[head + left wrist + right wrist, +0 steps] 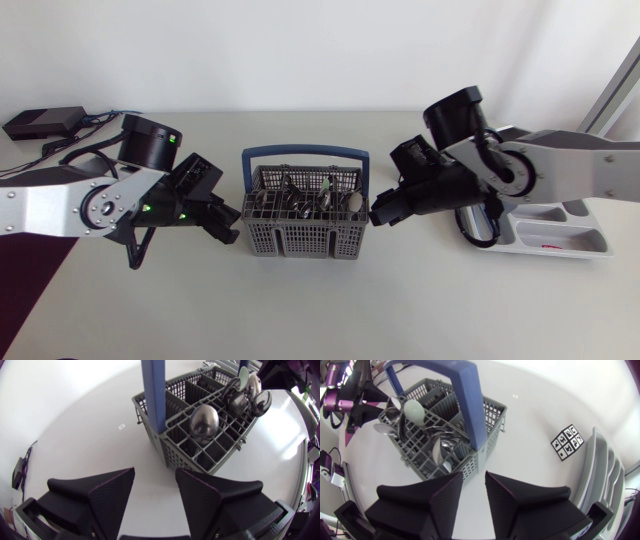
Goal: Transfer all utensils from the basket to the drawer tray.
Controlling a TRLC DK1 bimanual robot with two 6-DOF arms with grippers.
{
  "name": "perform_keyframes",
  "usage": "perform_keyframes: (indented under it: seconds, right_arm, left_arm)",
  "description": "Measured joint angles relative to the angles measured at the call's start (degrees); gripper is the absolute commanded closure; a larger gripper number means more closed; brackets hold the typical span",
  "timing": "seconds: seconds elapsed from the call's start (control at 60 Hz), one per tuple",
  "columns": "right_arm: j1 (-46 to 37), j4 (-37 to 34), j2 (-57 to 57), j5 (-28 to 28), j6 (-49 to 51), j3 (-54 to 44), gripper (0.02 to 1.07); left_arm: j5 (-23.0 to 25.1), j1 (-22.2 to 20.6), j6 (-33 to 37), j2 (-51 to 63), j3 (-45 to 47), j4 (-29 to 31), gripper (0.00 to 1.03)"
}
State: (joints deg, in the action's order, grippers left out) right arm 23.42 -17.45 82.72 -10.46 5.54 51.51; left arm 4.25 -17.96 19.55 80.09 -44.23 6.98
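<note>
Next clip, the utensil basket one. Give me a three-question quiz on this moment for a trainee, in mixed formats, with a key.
1. True or false: the left end effector is shut on a spoon.
2. Multiple choice: the drawer tray lies A) beside the left arm, B) on the table by the right arm, C) inside the basket.
3. Fill in: the basket's handle is ____ in colour.

Key: 1 false: it is open, short of the basket and holding nothing. 2 B. 3 blue.
</note>
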Motion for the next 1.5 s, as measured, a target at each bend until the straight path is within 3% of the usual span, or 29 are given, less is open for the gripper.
perform_keyframes:
  seconds: [0.283, 0.35, 0.617, 0.683, 0.783, 0.883, 1.5]
  right_arm:
    - [-1.6, -8.3, -3.1, -7.6, -2.8, 6.1, 0.51]
    - [-1.2, -8.7, -2.2, -9.0, -4.0, 7.5, 0.59]
    - [0.5, -9.5, 3.8, -9.5, -5.6, 10.9, 0.63]
    - [0.5, -9.8, 4.9, -9.5, -5.6, 11.1, 0.71]
    - [0.5, -9.8, 5.9, -9.8, -5.6, 11.1, 0.72]
    - [0.5, -9.8, 6.5, -10.5, -5.6, 11.2, 0.82]
    - [0.5, -9.5, 8.9, -12.3, -5.6, 11.9, 0.96]
  left_arm:
    - [0.0, 1.6, 0.0, -7.3, 0.4, 1.0, 0.35]
    - [0.0, 1.2, 0.0, -7.8, 0.4, 1.5, 0.35]
    - [0.0, -1.0, -0.2, -10.2, 0.4, 2.2, 0.35]
    - [0.0, -1.2, -0.3, -10.3, 0.4, 2.3, 0.35]
    - [0.0, -1.6, -0.4, -10.3, 0.4, 2.3, 0.35]
    - [0.0, -1.9, -0.4, -10.3, 0.4, 2.2, 0.35]
    - [0.0, -2.1, -0.5, -10.3, 0.4, 2.2, 0.35]
